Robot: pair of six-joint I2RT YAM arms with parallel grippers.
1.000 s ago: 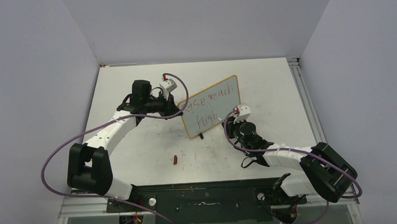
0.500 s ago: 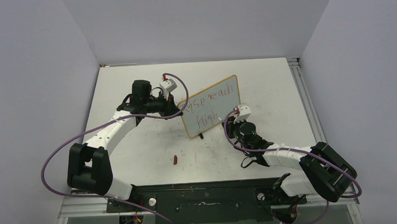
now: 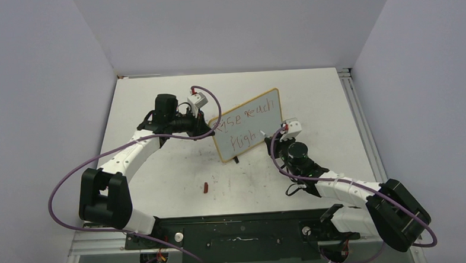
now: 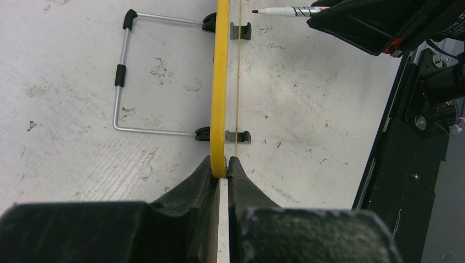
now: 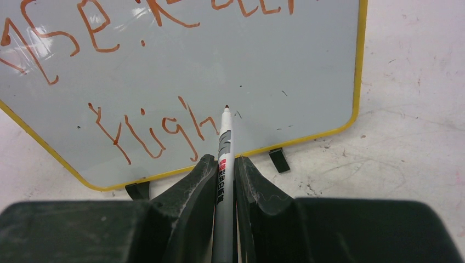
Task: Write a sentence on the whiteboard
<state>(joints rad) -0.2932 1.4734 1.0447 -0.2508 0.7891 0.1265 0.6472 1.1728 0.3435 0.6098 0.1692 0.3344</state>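
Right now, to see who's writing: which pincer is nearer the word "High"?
Right. The right pincer holds the marker just right of "High"; the left pincer clamps the whiteboard at its left edge, farther off.

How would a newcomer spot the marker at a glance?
Find the yellow-framed whiteboard standing mid-table. At its written face, the right gripper is shut on the marker, a slim grey-white pen whose dark tip points at the board beside "High". Unlike the short red piece lying on the table, it is long and held.
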